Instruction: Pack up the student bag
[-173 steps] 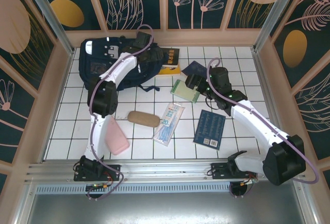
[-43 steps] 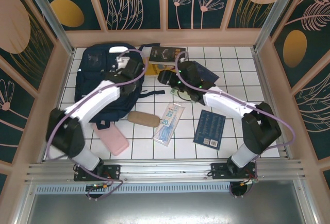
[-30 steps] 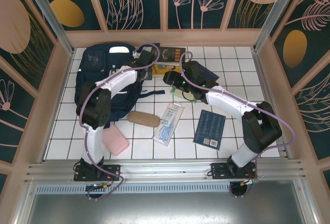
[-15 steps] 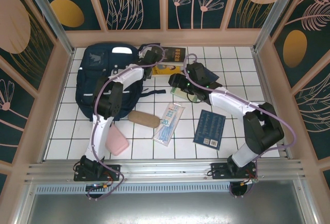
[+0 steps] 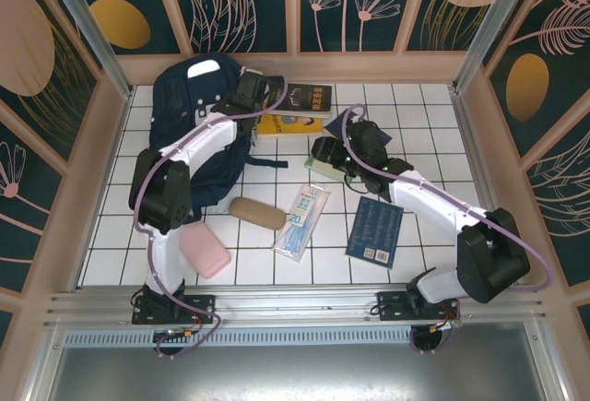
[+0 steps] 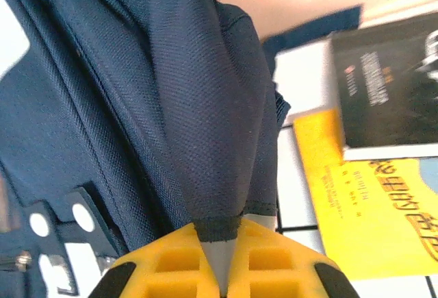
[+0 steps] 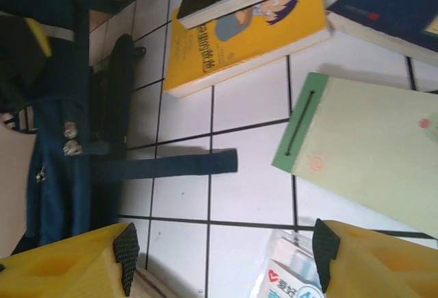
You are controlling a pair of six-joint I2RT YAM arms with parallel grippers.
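1. Left wrist view: squeezing a fold of the student bag (image 6: 171,106) tight between the yellow fingers (image 6: 274,260) of the left gripper (image 6: 220,243), with the jaws pressed together on the blue cloth.
2. Holding the right gripper (image 7: 222,260) wide apart over the white tiles (image 7: 246,99), with nothing in it, near the green notepad (image 7: 369,161) and a clear packet (image 7: 287,281).
3. Seeing the bag from above at the far left corner of the table, close to the back wall, with the left gripper at its right edge.
4. Spotting a yellow book (image 6: 363,209) just beside the bag, with a black book (image 6: 390,92) lying partly on top of it.
5. Guessing how the bag is going to feel: soft and floppy, bending and sagging when pulled by one fold, rough enough not to slip, not easy to break.
6. Not telling yet if the bag is heavy, or if the zip is open.
7. Thinking about good places to grab: a thick seam or the edge by the zip, not thin loose cloth and not the dangling strap (image 7: 164,164).
8. Expecting a need for one gripper lifting the edge while the other is sliding things in.
9. Noticing more things waiting on the tiles: a brown case (image 5: 256,212), a pink case (image 5: 205,249) and a blue book (image 5: 375,229).
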